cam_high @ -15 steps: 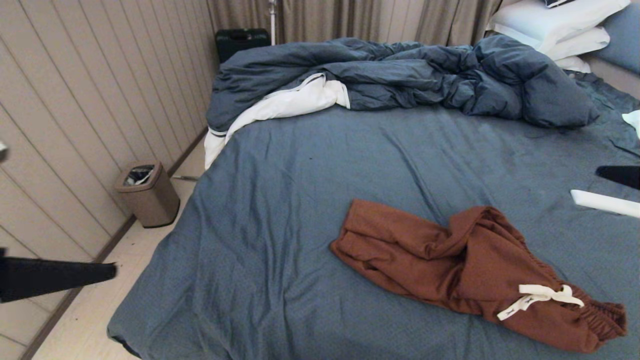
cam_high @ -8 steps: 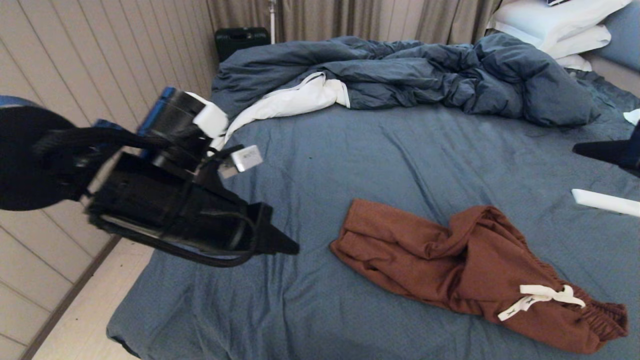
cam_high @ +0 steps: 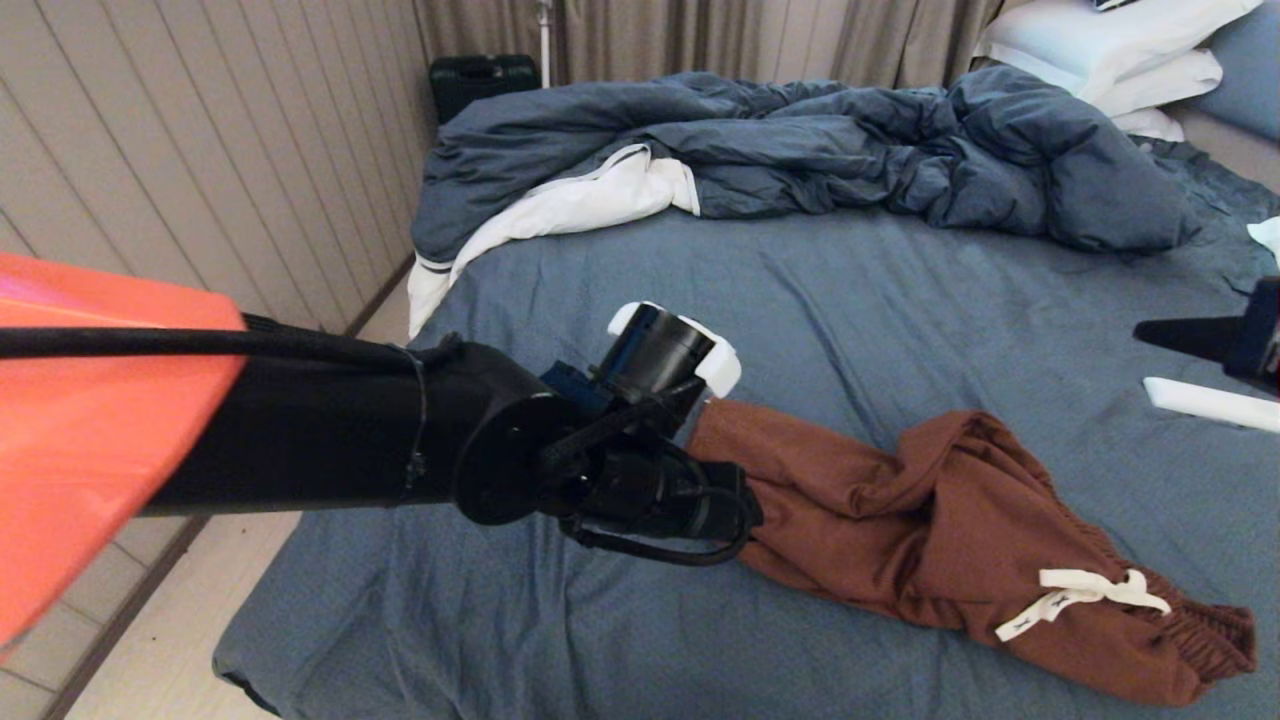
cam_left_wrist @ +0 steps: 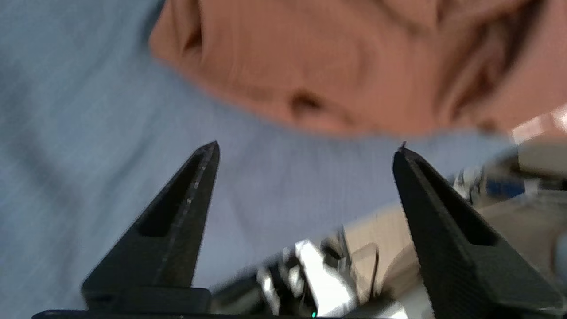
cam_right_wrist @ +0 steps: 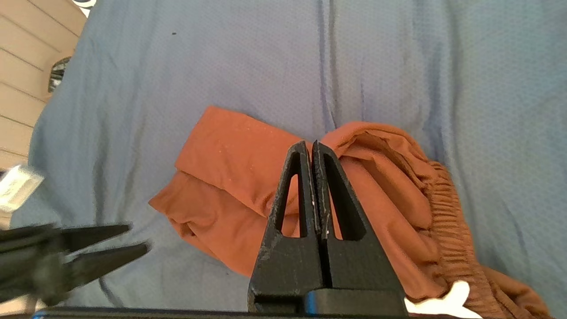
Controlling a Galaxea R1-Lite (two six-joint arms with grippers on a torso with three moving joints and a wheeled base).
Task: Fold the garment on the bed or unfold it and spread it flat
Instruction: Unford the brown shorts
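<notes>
Left gripper (cam_left_wrist: 305, 148) spread wide, empty, poised just short of the shorts' leg end, at centre of the head view. Bed (cam_high: 620, 300) fills most of that frame. Shorts (cam_high: 950, 540) lie crumpled at lower right, waistband toward the corner. Right gripper (cam_right_wrist: 312, 146) pressed together, hanging at the right edge of the head view. Step judged: reaching for a first hold. Next: settle over the hem edge, then pinch.

Beige curtains (cam_high: 700, 40), panelled wall (cam_high: 200, 150), black case (cam_high: 483, 80), tiled floor (cam_high: 150, 650)
</notes>
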